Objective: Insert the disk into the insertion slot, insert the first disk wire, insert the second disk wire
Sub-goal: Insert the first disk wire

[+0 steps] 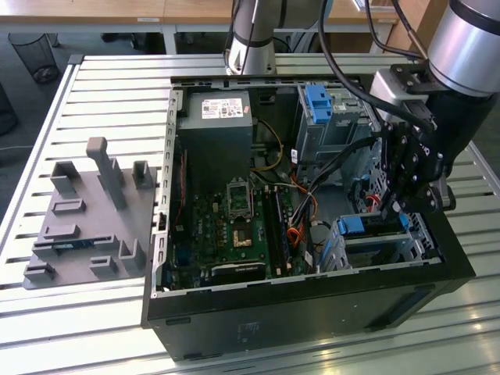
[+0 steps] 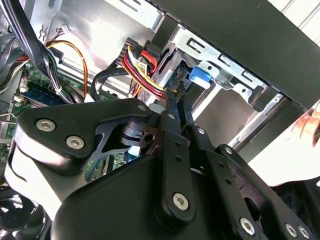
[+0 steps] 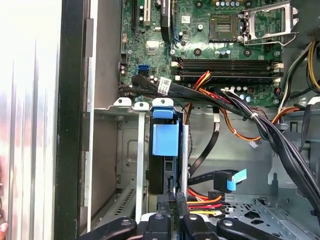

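The disk (image 3: pixel 165 137), in its blue carrier, sits inside the silver insertion slot (image 3: pixel 127 150) at the case's front corner; the exterior view shows the disk (image 1: pixel 363 225) in the insertion slot (image 1: pixel 391 248). My gripper (image 3: pixel 171 201) is at the disk's rear edge, fingers close together on the black plug of a red, yellow and orange wire bundle (image 3: pixel 205 200). In the second wrist view the gripper (image 2: pixel 176 92) meets that wire bundle (image 2: pixel 145 65) beside the blue carrier (image 2: pixel 200 75). A black cable with a light blue plug (image 3: pixel 234 180) lies loose nearby.
The motherboard (image 1: pixel 234 226) and black cable bundles (image 3: pixel 260 125) fill the case beside the slot. A taller grey bay with a blue latch (image 1: pixel 320 101) stands behind. A grey fixture plate (image 1: pixel 86 226) lies at the exterior view's left. A person's hand (image 2: pixel 310 125) rests outside the case.
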### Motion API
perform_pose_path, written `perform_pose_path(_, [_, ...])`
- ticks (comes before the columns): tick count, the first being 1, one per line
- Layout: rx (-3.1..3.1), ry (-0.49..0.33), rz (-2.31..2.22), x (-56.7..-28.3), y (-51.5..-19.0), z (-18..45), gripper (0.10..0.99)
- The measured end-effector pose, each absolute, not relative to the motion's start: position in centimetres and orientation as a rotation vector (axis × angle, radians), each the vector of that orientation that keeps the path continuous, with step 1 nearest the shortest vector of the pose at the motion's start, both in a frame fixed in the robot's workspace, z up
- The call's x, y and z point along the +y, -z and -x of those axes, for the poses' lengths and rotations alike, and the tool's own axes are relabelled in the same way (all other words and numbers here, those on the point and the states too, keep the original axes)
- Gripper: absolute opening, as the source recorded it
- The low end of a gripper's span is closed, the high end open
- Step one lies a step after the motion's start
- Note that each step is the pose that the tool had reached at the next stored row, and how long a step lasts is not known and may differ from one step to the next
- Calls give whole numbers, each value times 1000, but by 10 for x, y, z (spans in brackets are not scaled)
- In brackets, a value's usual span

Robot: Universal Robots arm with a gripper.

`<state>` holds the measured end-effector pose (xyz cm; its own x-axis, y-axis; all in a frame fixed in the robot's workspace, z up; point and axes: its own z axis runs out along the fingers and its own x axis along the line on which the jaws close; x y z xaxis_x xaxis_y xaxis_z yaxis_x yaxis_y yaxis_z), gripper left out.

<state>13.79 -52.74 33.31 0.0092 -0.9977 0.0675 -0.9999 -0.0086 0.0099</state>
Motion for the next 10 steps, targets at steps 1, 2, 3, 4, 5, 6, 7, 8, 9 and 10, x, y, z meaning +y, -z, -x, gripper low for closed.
perform_pose_path(1, [-2173,-63,-2192,-527,-333,-138,165])
perform_pose_path(2, [-2173,-63,-2192,-527,-333,-138,165])
perform_pose_path(3, [-2173,-63,-2192,-527,-332,-138,165])
perform_pose_path(4, [-2173,-63,-2192,-527,-332,-138,165])
perform_pose_path(5, [-2173,-63,-2192,-527,-332,-138,165])
perform_pose_path(6, [-2173,-63,-2192,-527,-332,-138,165])
perform_pose_path(7, [-2173,-63,-2192,-527,-331,-138,165])
perform_pose_path(8, [-2173,-63,-2192,-527,-331,-138,165])
perform_pose_path(9, [-2173,-63,-2192,-527,-330,-138,165])
perform_pose_path(10, [-2173,-63,-2192,-527,-330,-138,165])
